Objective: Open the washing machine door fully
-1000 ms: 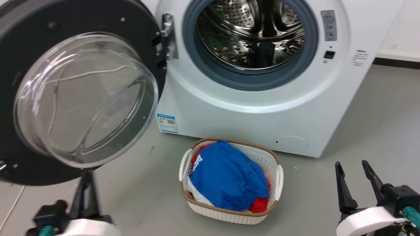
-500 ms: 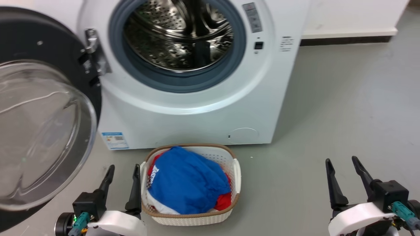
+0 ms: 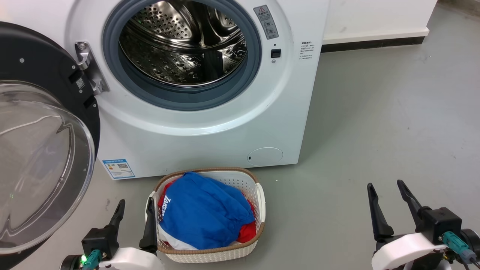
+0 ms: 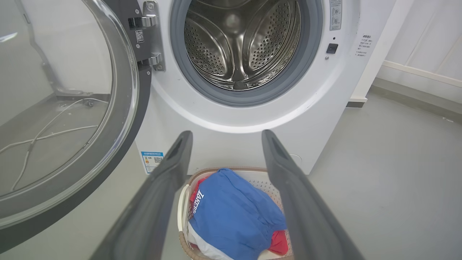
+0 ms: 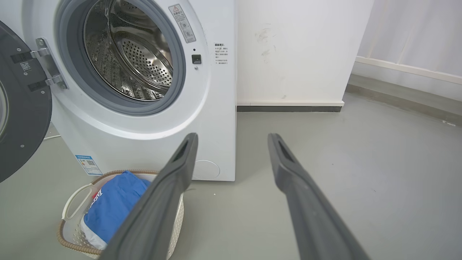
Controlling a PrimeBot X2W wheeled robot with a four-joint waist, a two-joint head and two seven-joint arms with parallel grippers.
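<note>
The washing machine door point(image 3: 41, 75), a big black disc with a clear bulging glass bowl point(image 3: 37, 161), hangs swung out to the left on its metal hinge point(image 3: 88, 67). It also stands at the left in the left wrist view point(image 4: 137, 90) and the right wrist view point(image 5: 21, 119). The steel drum opening point(image 3: 182, 45) with its grey rubber rim is uncovered. My left gripper point(image 3: 135, 204) is open and empty, low beside the door's glass and apart from it. My right gripper point(image 3: 386, 185) is open and empty over bare floor at the lower right.
A white laundry basket point(image 3: 258, 198) with a brown rim holds blue and red clothes point(image 3: 204, 213) on the floor in front of the machine, right beside my left gripper. Grey floor stretches to the right. A white wall with dark skirting point(image 3: 371, 41) runs behind.
The head camera has turned right, shifting the machine and basket leftward in view. My left gripper has come clear of the door's lower edge and now stands open beside the basket. The right gripper has moved sideways, still open.
</note>
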